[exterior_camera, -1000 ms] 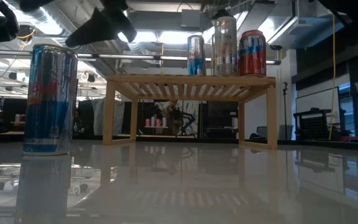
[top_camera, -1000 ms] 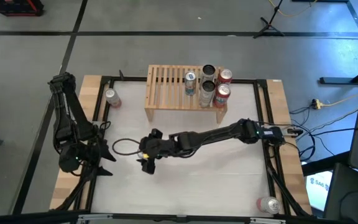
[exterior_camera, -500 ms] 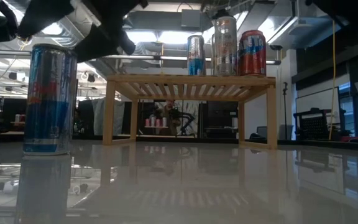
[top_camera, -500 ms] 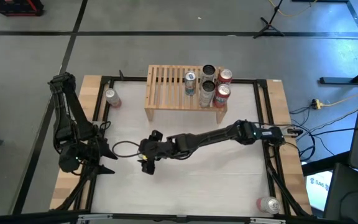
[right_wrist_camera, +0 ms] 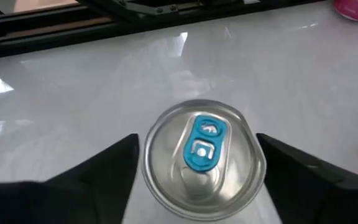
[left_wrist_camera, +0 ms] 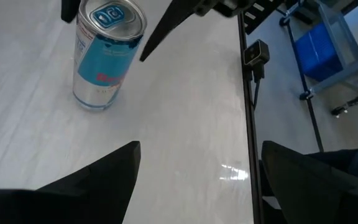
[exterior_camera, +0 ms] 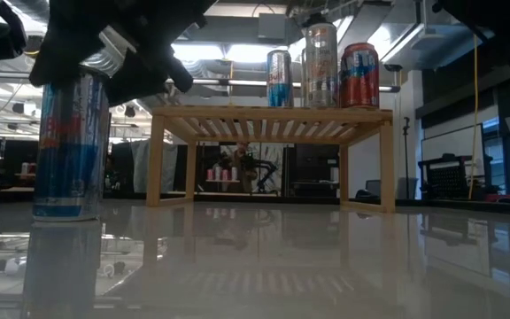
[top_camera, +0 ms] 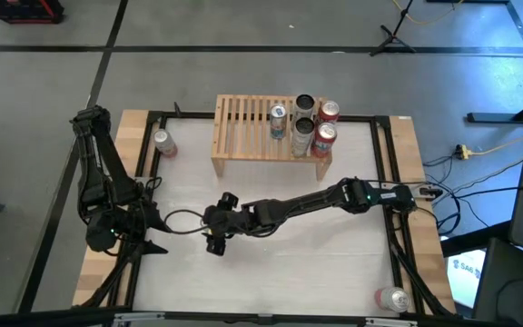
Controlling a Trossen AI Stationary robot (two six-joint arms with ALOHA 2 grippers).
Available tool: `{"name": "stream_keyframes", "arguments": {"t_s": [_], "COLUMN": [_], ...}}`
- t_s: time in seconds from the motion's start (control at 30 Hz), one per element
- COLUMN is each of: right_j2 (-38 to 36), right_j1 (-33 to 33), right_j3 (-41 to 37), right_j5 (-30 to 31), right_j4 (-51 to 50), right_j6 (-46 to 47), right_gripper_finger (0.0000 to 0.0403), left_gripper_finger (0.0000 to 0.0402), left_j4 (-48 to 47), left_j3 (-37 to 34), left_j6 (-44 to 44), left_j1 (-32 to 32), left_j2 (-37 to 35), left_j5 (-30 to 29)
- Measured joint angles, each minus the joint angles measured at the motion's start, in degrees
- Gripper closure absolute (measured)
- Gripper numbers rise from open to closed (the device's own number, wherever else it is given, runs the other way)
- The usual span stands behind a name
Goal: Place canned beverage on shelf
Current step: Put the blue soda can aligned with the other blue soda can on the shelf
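Right gripper descending on blue-and-silver can, fingers spread, nothing grasped.

High view: can hidden beneath gripper, well apart from shelf. Low view: can upright; contact apparently not yet made. Wrist views: fingers astride can top; left gripper waiting, spread, empty. Next: squeeze, lift, carry to shelf.

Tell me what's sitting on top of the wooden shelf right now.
On the shelf, five upright cans cluster at its right end; the rest of the slats are bare. From the low view only three show, the others hidden behind them.
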Motion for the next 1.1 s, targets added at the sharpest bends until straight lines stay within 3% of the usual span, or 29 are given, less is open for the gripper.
{"name": "stream_keyframes", "arguments": {"t_s": [0.2, 0.4, 0.77, 1.1], "right_j2": [-0.1, -3.1, -17.5, -27.8], "right_j1": [0.0, 0.0, -1.5, -5.8], "right_j3": [0.0, -0.1, -0.1, -0.1], "right_j5": [-0.1, -2.5, -4.0, -1.9], "right_j4": [0.5, -1.6, -13.6, -24.6], "right_j6": [0.8, 1.0, -2.3, -9.2], "right_gripper_finger": [0.0196, 0.0196, 0.0196, 0.0196], "left_gripper_finger": [0.0077, 0.0077, 0.0077, 0.0077], "left_j4": [1.1, 1.8, 2.6, 2.6], "left_j3": [0.0, 0.0, 0.0, 0.0], "left_j6": [-0.1, 0.1, 0.2, 0.1], "left_j1": [0.0, -0.1, 0.0, 0.2], "left_j2": [0.0, 0.0, 0.0, 0.0], "left_j5": [0.1, 0.2, -0.3, -3.9]}}
